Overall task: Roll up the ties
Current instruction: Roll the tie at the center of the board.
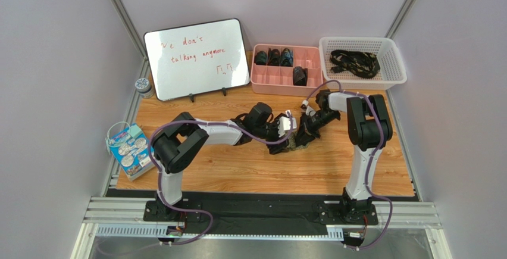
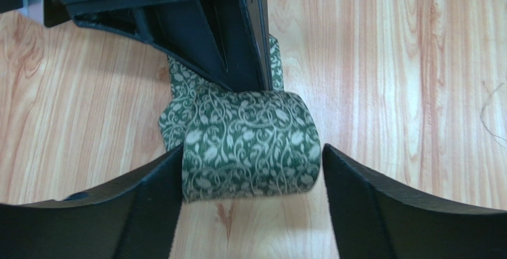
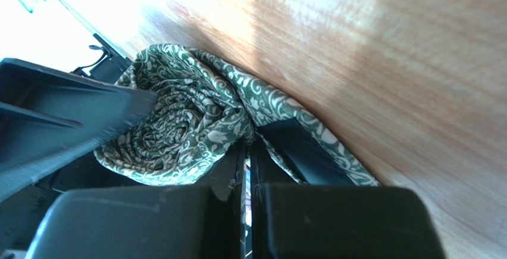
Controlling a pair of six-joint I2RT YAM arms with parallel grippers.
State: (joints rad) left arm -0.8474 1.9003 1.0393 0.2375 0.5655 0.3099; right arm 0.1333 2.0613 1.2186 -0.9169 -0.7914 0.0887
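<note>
A dark green tie [image 2: 250, 146] with a pale vine pattern lies rolled into a fat roll on the wooden table; its loose tail [image 3: 303, 152] shows black lining. My left gripper [image 2: 250, 181] is open and straddles the roll, one finger [image 2: 143, 205] touching its left end and the other finger [image 2: 381, 199] a little off its right end. My right gripper [image 3: 247, 152] is shut, its tips down on the tail right behind the roll [image 3: 178, 128]. From above, both grippers meet mid-table over the tie [image 1: 297, 144].
At the back stands a pink divided tray [image 1: 279, 83] holding several rolled ties, and to its right a white basket [image 1: 396, 62] with black patterned ties. A whiteboard [image 1: 196, 56] stands back left, with a small jar [image 1: 143, 85] and a blue packet [image 1: 128, 149] at the left edge.
</note>
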